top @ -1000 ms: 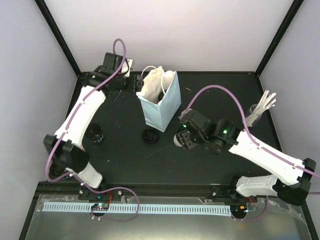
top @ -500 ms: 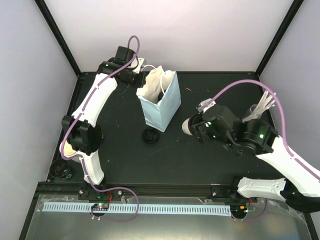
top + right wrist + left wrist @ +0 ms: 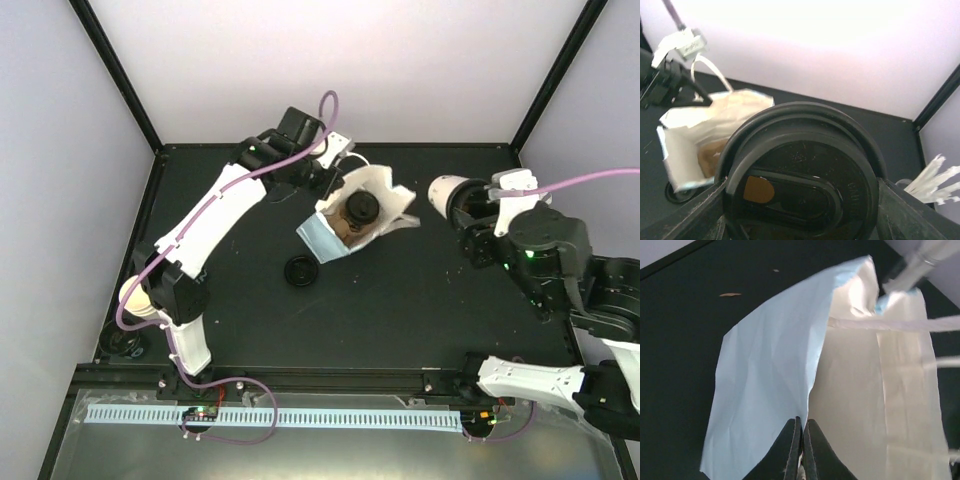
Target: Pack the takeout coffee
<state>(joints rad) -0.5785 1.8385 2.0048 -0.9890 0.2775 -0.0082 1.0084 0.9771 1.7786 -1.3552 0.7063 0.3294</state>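
Left gripper (image 3: 802, 424) pinches rim of light-blue paper bag (image 3: 765, 365), far edge of black table (image 3: 420, 300). Right gripper (image 3: 460, 203) grasps black-lidded cream paper cup (image 3: 800, 180), probably off the table.

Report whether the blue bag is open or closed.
Open. The light-blue bag gapes wide in the top view, showing a black-lidded cup inside; the left gripper pinches its rim.

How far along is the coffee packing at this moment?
Done: one cup sits in the carrier inside the bag. In hand: the left end effector is shut on the bag's rim, and the right end effector holds a second cup beside the bag, not yet inside. Left: a loose black lid lies on the table, maybe a third cup at its left edge.
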